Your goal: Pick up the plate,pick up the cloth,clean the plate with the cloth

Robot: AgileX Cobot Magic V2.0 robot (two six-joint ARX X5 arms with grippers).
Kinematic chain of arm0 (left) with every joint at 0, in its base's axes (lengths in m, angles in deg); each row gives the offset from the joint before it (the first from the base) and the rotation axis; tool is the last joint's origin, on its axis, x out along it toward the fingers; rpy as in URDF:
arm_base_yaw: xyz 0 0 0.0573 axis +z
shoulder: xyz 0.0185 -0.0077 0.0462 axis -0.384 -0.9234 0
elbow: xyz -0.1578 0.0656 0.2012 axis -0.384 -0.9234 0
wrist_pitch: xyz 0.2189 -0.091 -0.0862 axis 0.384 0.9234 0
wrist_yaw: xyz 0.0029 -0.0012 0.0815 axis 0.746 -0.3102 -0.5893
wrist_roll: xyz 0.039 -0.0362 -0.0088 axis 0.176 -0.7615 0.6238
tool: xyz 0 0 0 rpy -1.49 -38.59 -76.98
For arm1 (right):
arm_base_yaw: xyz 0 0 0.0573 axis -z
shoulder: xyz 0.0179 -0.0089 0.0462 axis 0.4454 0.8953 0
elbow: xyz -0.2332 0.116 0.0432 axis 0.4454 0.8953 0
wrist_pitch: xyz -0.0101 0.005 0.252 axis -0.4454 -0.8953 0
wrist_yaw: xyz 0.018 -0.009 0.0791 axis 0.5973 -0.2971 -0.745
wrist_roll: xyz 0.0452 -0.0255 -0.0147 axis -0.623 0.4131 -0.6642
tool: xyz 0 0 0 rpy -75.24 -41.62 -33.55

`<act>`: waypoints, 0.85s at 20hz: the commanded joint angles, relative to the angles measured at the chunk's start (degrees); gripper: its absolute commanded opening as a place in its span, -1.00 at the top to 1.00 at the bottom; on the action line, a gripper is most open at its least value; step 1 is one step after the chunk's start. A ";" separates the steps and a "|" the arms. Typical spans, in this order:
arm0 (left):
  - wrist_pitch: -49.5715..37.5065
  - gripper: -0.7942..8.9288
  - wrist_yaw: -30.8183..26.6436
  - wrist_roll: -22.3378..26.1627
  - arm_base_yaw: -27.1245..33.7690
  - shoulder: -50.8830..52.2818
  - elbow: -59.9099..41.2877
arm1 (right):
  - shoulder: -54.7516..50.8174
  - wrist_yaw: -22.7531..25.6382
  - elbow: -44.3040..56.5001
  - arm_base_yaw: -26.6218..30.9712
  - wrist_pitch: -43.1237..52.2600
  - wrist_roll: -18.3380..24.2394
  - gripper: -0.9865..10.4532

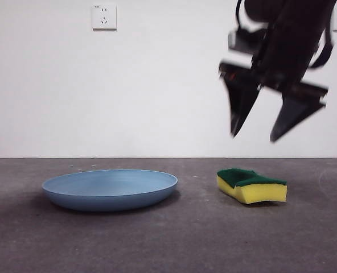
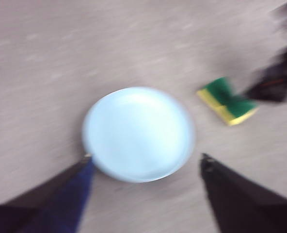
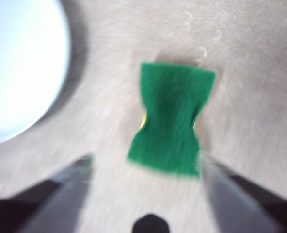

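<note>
Nearest the front camera, the plate (image 1: 110, 189) and the cloth (image 1: 251, 185) both rest flat on the grey table (image 1: 168, 244), side by side and apart, neither one held. Note that the cloth is a small sponge: yellow foam with the green scouring layer facing up, waisted at mid-length. The right gripper (image 1: 268, 122) hangs above the cloth, clear of it, jaws spread wide and holding nothing; in the right wrist view the cloth (image 3: 171, 119) lies ahead of and between the jaw tips, with the plate's rim (image 3: 51, 92) off to one side. The left gripper (image 2: 146, 162) is high over the plate (image 2: 137, 133), jaws likewise wide and empty, tips straddling the near rim; it does not show in the front view. Both wrist pictures are motion-blurred, so exact alignment cannot be read. Judged step: retreat of both arms after the job, with plate and cloth already let go. Next move, right arm: withdraw from the cloth, closing the jaws empty. Next move, left arm: close the jaws empty in mid-air, clear of the plate.
</note>
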 commanded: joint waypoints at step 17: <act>-16.20 0.85 -13.31 8.33 -7.50 23.52 -22.01 | -39.52 15.04 18.38 -17.22 16.24 -1.03 0.85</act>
